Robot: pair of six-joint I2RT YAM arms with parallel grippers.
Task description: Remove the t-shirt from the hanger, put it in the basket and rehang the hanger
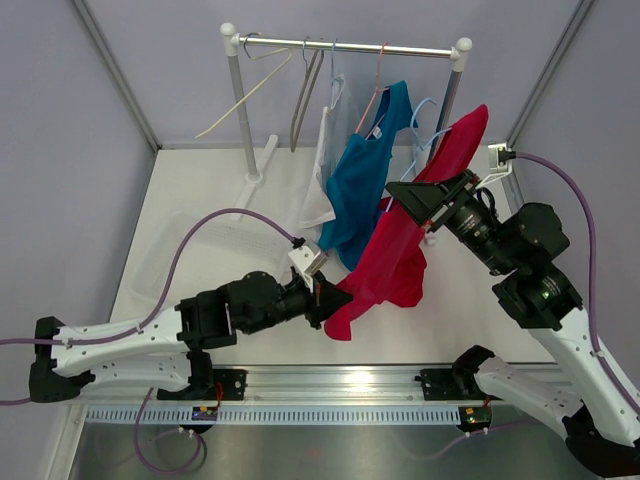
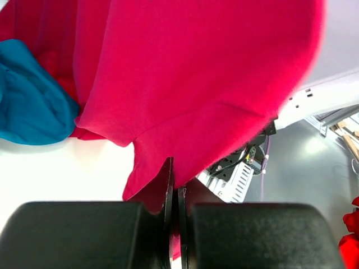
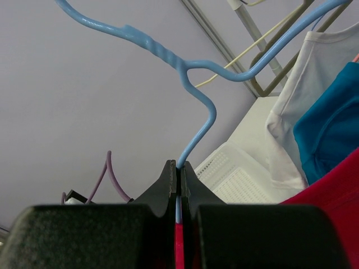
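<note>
The red t-shirt [image 1: 400,250] hangs on a light blue hanger [image 3: 157,47] that is off the rail. It drapes from the upper right down to my left gripper. My right gripper [image 1: 392,188] is shut on the hanger's wire just below its hook, as the right wrist view [image 3: 179,165] shows, with red cloth [image 3: 331,190] below. My left gripper [image 1: 340,297] is shut on the shirt's lower edge. In the left wrist view [image 2: 175,174] the red cloth [image 2: 196,73] runs between the closed fingers.
A clothes rack [image 1: 350,45] stands at the back with a teal shirt [image 1: 360,190], a white garment [image 1: 320,190] and several bare hangers. A white perforated basket [image 1: 190,250] lies on the table at the left. Purple cables trail from both arms.
</note>
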